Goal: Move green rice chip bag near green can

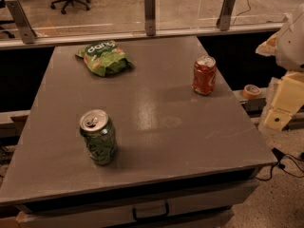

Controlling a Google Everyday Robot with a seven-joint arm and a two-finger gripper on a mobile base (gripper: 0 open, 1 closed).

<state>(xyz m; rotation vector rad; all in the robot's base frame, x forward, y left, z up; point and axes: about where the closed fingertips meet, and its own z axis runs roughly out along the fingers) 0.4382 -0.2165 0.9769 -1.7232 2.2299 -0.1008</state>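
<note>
Grey and scuffed, the bench (161, 122) fills most of the view, with a drawer handle (151, 213) below its front edge. Nearest, toward the front left, the green can (98, 137) stands upright. Farther back on the right an orange-red can (204, 75) also stands upright. The claw (284, 103) hangs off the bench's right side, touching nothing; it is wide open. At the far left the green rice chip bag (104, 57) lies flat, well apart from the green can. Beyond runs a glass barrier (150, 13).
</note>
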